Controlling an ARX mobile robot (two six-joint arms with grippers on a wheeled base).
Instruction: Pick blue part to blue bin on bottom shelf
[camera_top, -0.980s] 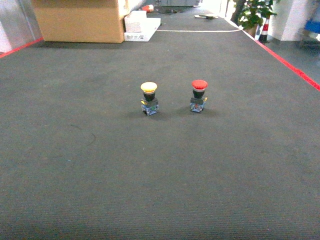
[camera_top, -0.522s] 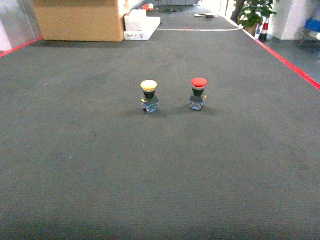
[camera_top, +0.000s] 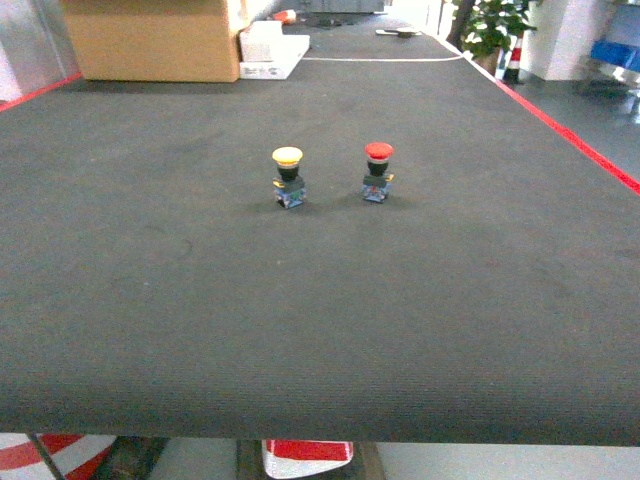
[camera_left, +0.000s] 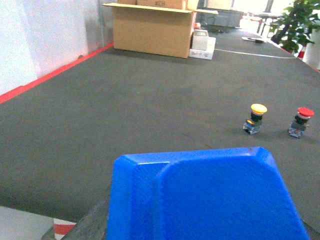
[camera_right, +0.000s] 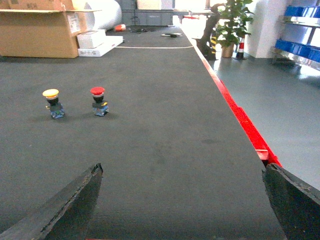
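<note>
Right tool (camera_right: 182, 172): spread wide. You can see its two dark fingers (camera_right: 75, 200) at the bottom corners of the right wrist view, with nothing between them but bare mat.
Left tool: honestly can't tell if it's spread or pinching, because the blue part covers where the fingers would be.
Blue part (camera_left: 205, 197): right up against the left wrist camera and filling the lower half of that view. It's smooth blue plastic with a raised rim and cut corners. Can't tell if the tool is gripping it.
Table (camera_top: 320, 330): covered with a dark ribbed mat, and a red strip runs along the edge on the right tool's outer side.
Yellow push button (camera_top: 287, 176): upright on the table, well ahead of both tools, and left of the right tool's centre line.
Red push button (camera_top: 378, 171): upright just beside the yellow one, on its right and not touching it.
Cardboard box (camera_top: 150, 40): far ahead on the left tool's side.
Blue bins (camera_right: 297, 11): on a rack far off beyond the right tool's outer side. Can't tell which tier.
</note>
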